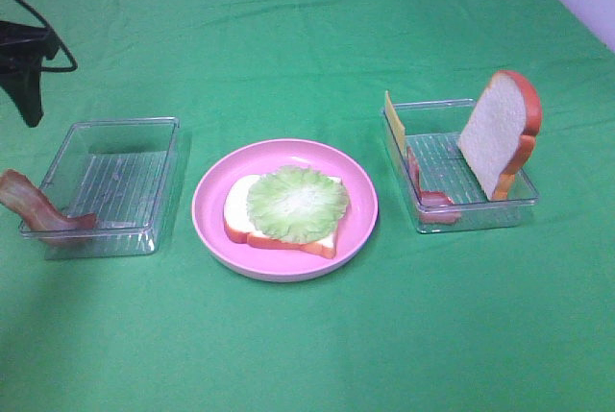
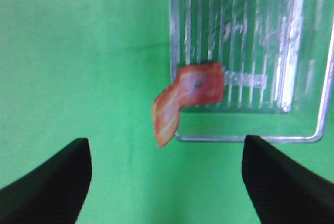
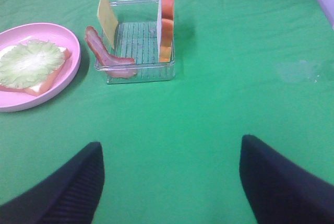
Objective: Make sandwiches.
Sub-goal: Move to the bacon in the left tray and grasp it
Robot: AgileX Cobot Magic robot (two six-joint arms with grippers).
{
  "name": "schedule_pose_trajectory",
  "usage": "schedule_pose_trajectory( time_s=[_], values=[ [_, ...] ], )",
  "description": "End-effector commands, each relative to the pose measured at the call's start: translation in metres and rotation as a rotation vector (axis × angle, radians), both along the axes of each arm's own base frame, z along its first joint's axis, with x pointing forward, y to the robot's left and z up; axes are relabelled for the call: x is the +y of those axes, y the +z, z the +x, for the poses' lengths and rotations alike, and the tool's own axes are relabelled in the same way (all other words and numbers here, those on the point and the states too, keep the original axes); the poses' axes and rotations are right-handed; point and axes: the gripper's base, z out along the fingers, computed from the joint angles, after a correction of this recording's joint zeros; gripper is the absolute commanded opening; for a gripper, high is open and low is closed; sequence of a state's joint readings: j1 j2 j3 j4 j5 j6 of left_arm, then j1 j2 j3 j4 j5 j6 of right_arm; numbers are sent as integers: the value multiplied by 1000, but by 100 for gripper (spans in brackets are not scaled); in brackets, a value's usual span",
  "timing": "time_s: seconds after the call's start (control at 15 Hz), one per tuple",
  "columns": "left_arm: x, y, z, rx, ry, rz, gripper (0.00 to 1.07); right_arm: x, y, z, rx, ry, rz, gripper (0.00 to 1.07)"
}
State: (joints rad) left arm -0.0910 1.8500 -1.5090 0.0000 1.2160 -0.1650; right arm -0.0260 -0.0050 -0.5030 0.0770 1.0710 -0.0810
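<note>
A half-built sandwich is seen at the centre of the green-covered worktop [image 1: 307, 354]. A bread slice [image 1: 238, 218] is laid flat on the pink plate [image 1: 206, 203], and a ruffled lettuce leaf [image 1: 297, 204] is spread on top of it. The plate is flanked by two clear trays, one on each side.

At the left tray [image 1: 125, 124], a bacon strip [image 1: 34, 206] is draped over the near corner on the side away from the plate. One end is rested on the ribbed floor inside, and the other is hung outside above the cloth. The left gripper [image 2: 167, 182] is held above the cloth close to that strip, its jaws spread wide with nothing caught between them.

In the right tray [image 1: 480, 218], a second bread slice [image 1: 497, 129] is stood on edge against the wall away from the plate. A yellow cheese slice [image 1: 394, 124] is propped at the far corner nearest the plate. A second bacon strip [image 1: 428, 191] is leaned along the wall on that side, its lower end on the tray floor. The right gripper [image 3: 169, 182] is shown released and empty over bare cloth, well apart from the right tray.
</note>
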Motion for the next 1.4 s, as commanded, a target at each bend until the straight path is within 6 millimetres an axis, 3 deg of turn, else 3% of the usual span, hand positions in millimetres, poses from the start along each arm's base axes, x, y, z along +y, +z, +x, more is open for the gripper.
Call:
schedule_pose_trajectory(
  time_s=[0.07, 0.33, 0.67, 0.87, 1.0, 1.07, 1.27, 1.4],
  values=[
    [5, -13, -24, 130, 28, 36, 76, 0, 0, -2, -23, -11, 3, 69],
    [4, -41, -28, 98, 73, 24, 76, 0, 0, -2, -23, -11, 3, 69],
    [-1, -79, -14, 103, 106, -12, 63, 0, 0, -2, -23, -11, 3, 69],
    [-1, -85, -9, 83, 107, -16, 48, 0, 0, -2, -23, -11, 3, 69],
    [-1, -86, -6, 56, 106, -19, 31, 0, 0, -2, -23, -11, 3, 69],
    [-2, -86, -5, 41, 109, -23, 17, 0, 0, -2, -23, -11, 3, 69],
    [-2, -86, -5, 40, 105, -25, 0, 0, 0, -2, -23, -11, 3, 69],
    [-3, -83, -4, 35, 78, -36, 0, 0, 0, -2, -23, -11, 3, 69]
  ],
)
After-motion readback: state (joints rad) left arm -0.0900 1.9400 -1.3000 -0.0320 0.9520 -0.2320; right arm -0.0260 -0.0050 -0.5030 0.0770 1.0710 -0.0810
